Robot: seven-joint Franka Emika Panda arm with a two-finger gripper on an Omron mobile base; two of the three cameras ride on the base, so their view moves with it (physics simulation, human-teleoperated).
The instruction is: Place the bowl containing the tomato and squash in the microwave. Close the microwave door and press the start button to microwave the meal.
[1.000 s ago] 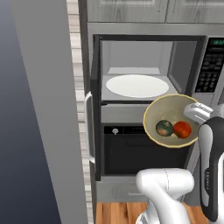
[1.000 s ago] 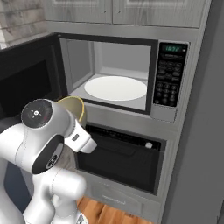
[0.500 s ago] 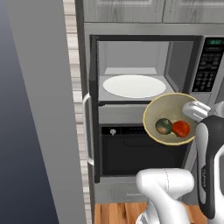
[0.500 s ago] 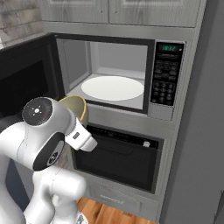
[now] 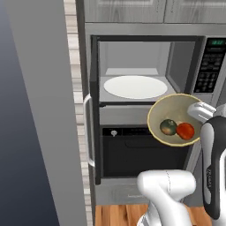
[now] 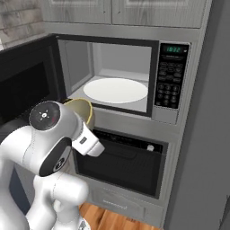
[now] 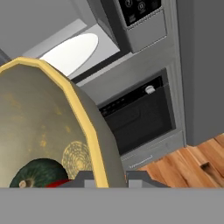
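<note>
The pale yellow bowl (image 5: 173,115) hangs in the air just below and to the right of the open microwave (image 5: 145,66), in front of the oven. Inside it lie the dark green squash (image 5: 168,127) and the red tomato (image 5: 185,130). My gripper (image 5: 199,111) is shut on the bowl's right rim. In the hand view the bowl (image 7: 43,127) is close up, with my gripper (image 7: 105,179) pinching its rim and the squash (image 7: 37,175) low inside. The microwave door (image 5: 94,110) stands swung open to the left, seen edge-on. The white turntable (image 6: 116,90) is bare.
The black keypad panel (image 6: 167,83) sits right of the cavity. A black-fronted oven (image 6: 126,161) lies below the microwave. Grey wall panels flank the unit, with cabinets (image 6: 121,11) above and wood floor (image 7: 197,162) below. My own arm hides most of the bowl (image 6: 85,108) in the right base view.
The whole picture has drifted slightly to the left, so the camera has moved. The bowl stays in my grip, at about the same place before the microwave.
</note>
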